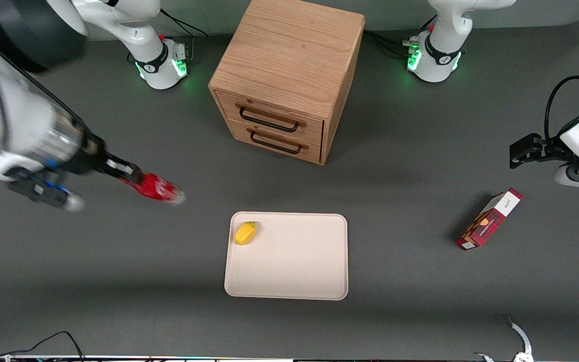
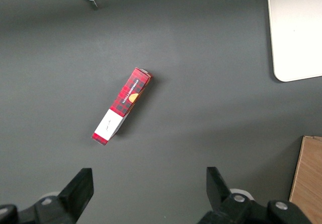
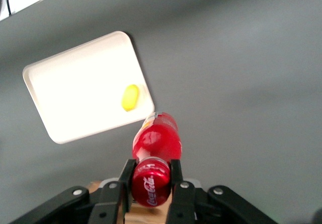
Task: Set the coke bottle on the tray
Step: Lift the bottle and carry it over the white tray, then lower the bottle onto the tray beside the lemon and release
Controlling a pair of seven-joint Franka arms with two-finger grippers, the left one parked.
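Note:
My right gripper (image 1: 131, 177) is shut on the red cap of the coke bottle (image 1: 159, 189) and holds it tilted in the air above the table, toward the working arm's end, apart from the tray. In the right wrist view the black fingers (image 3: 127, 176) clamp the cap, and the red bottle (image 3: 157, 138) points toward the tray (image 3: 75, 93). The cream-beige tray (image 1: 294, 266) lies flat in the middle of the table, nearer to the front camera than the cabinet. A small yellow object (image 1: 246, 233) lies in one corner of the tray.
A wooden drawer cabinet (image 1: 289, 75) with two drawers stands farther from the front camera than the tray. A red-and-white box (image 1: 489, 219) lies toward the parked arm's end of the table; it also shows in the left wrist view (image 2: 122, 105).

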